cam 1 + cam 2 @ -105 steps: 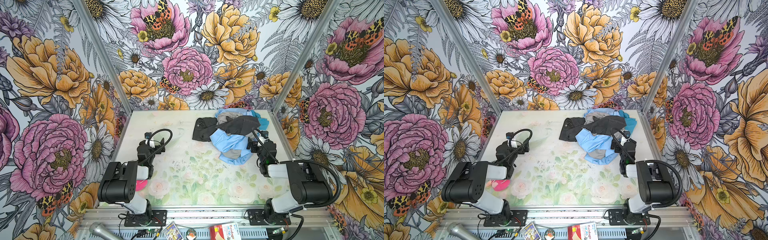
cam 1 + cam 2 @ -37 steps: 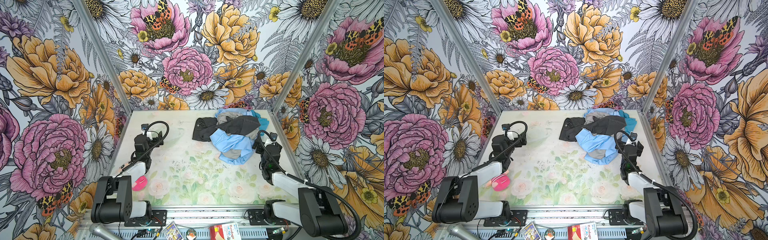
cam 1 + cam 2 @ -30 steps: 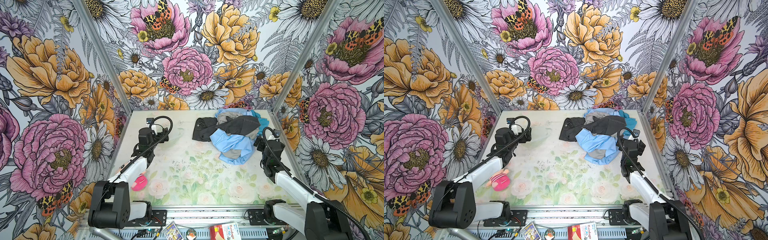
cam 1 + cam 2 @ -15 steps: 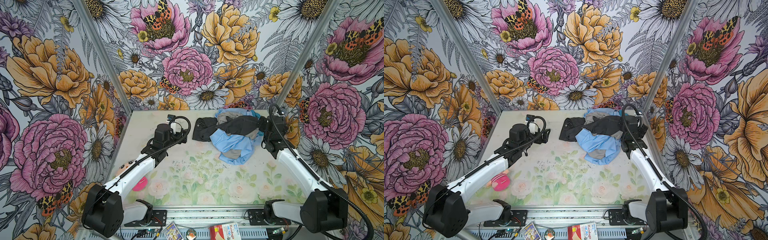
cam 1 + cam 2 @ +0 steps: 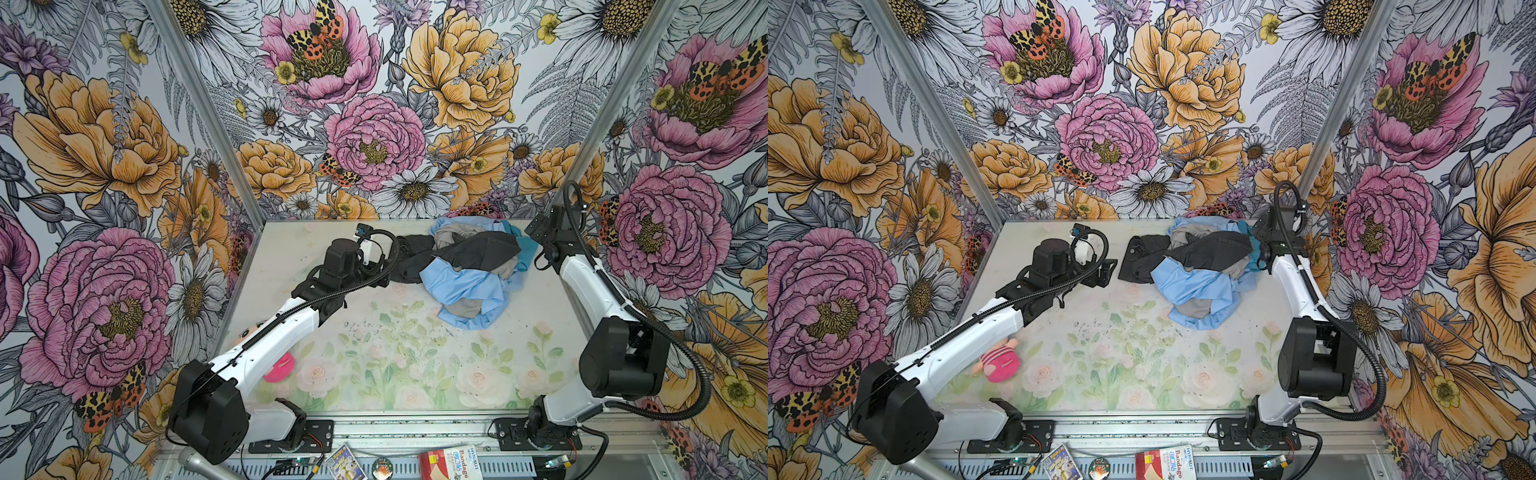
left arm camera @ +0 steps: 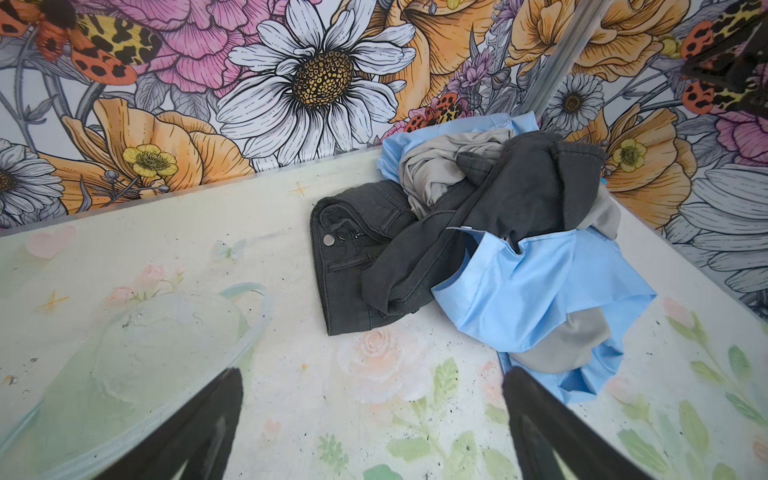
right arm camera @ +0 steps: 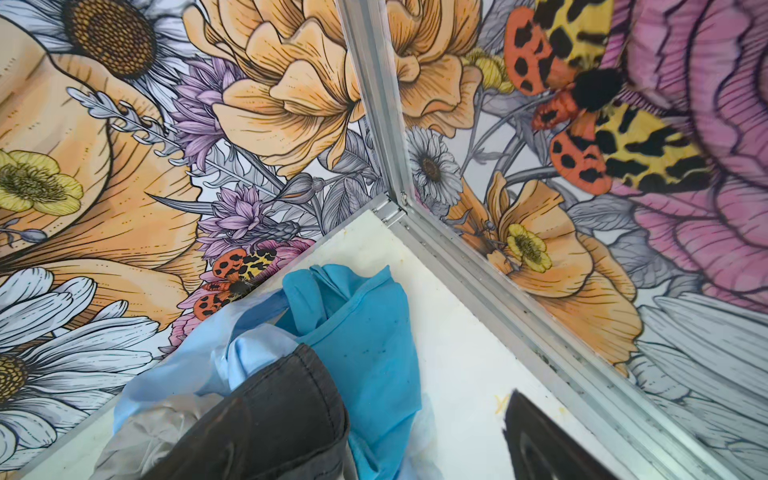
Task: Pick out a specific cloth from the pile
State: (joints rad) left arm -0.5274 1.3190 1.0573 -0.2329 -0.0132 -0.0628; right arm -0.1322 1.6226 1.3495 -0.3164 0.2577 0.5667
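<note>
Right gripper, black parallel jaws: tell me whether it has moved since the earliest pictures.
Yes. The right gripper has travelled from the near side of the garment pile towards the back wall, and now sits at the pile's far right corner, by the turquoise-blue cloth.

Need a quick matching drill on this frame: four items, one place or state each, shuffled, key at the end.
Items
1. turquoise cloth
2. dark jeans
3. pink toy
4. left gripper

Descriptions
A. open, over bare table short of the pile
B. on the pile's far right edge, by the corner post
C. under the left arm, near the table's left edge
D. on the pile's left side, waistband button showing

Pairs: 1-B, 2-D, 3-C, 4-A
</note>
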